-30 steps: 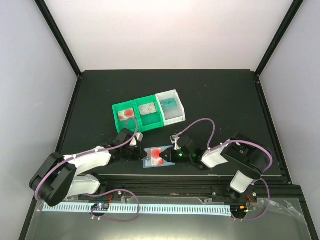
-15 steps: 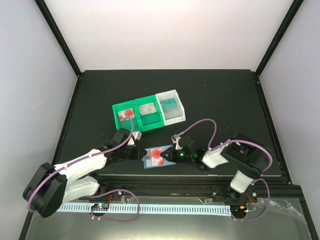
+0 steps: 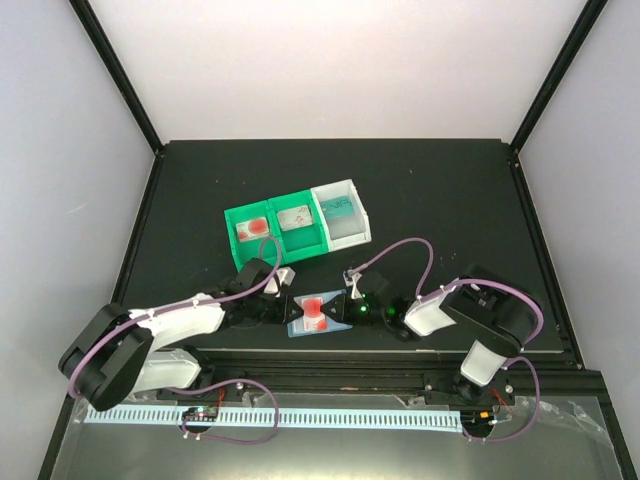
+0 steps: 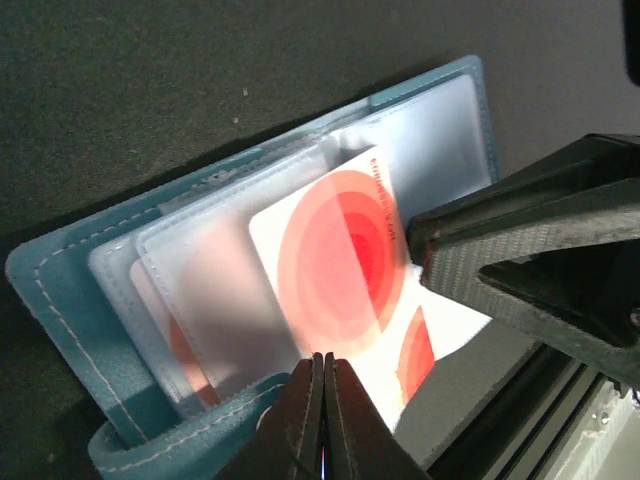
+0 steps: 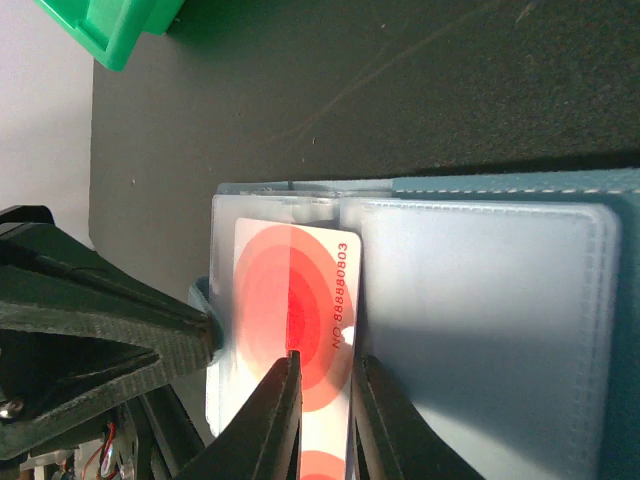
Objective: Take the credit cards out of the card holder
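Observation:
The light-blue card holder [image 3: 300,326] [image 4: 60,300] [image 5: 500,300] lies open near the table's front edge, between my two grippers. A whitish credit card with red circles [image 3: 314,307] [image 4: 335,255] [image 5: 300,290] sits partly inside a clear pocket and sticks out over one side. My left gripper [image 3: 284,303] [image 4: 325,362] is shut, its tips at the card's near edge by the holder's tab. My right gripper [image 3: 347,305] [image 5: 325,365] stands a narrow gap open. Its tips are down on the card, which shows flat between them, not pinched.
Behind the holder stands a green two-compartment bin [image 3: 277,232] with a small card in each compartment. A white bin [image 3: 342,228] holding a teal card adjoins it on the right. The table's front rail runs just below the holder.
My left gripper has moved slightly right, at the holder's left edge. The right gripper and the holder have hardly shifted.

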`<move>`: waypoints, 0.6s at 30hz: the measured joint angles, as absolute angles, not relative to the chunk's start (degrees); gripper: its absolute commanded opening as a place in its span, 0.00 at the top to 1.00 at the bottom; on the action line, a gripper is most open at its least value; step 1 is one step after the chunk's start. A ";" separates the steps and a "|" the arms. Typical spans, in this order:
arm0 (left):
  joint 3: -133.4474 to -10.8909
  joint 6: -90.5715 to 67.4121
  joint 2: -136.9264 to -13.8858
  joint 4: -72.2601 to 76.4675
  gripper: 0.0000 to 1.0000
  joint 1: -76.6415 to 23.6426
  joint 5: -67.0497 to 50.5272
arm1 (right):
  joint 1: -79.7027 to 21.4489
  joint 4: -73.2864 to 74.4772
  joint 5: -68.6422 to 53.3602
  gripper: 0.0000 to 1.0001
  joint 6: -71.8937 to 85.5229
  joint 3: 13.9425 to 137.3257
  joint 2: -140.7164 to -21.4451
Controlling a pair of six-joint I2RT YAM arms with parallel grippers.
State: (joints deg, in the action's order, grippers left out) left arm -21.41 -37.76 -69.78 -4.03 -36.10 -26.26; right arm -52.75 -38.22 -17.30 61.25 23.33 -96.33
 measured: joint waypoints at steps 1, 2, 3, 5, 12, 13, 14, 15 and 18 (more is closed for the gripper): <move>-21.41 -37.74 -70.35 -3.90 0.96 -36.10 -26.24 | -52.73 -38.22 -17.32 0.82 61.28 23.33 -96.33; -21.41 -37.74 -71.00 -3.70 0.96 -36.10 -26.20 | -52.71 -38.24 -17.34 0.82 61.34 23.33 -96.33; -21.41 -37.74 -71.57 -3.51 0.97 -36.10 -26.15 | -52.71 -38.28 -17.34 0.82 61.45 23.33 -96.38; -21.41 -37.71 -72.64 -3.14 0.97 -36.10 -26.06 | -52.71 -38.44 -17.37 0.82 61.49 23.31 -96.49; -21.67 -37.71 -74.74 -1.41 0.97 -36.14 -25.98 | -52.62 -38.65 -17.82 0.89 61.63 23.31 -96.64; -21.67 -37.71 -74.74 -1.39 0.97 -36.14 -25.98 | -52.62 -38.65 -17.93 0.92 61.60 23.31 -96.64; -21.67 -37.71 -74.74 -1.39 0.97 -36.14 -25.96 | -52.60 -38.63 -18.00 0.95 61.65 23.31 -96.64; -21.67 -37.71 -74.74 -1.39 0.96 -36.14 -25.93 | -52.62 -38.63 -18.06 0.98 61.54 23.29 -96.64; -21.67 -37.74 -74.74 -1.39 0.94 -36.14 -25.89 | -52.49 -39.20 -18.22 0.99 61.82 22.72 -96.57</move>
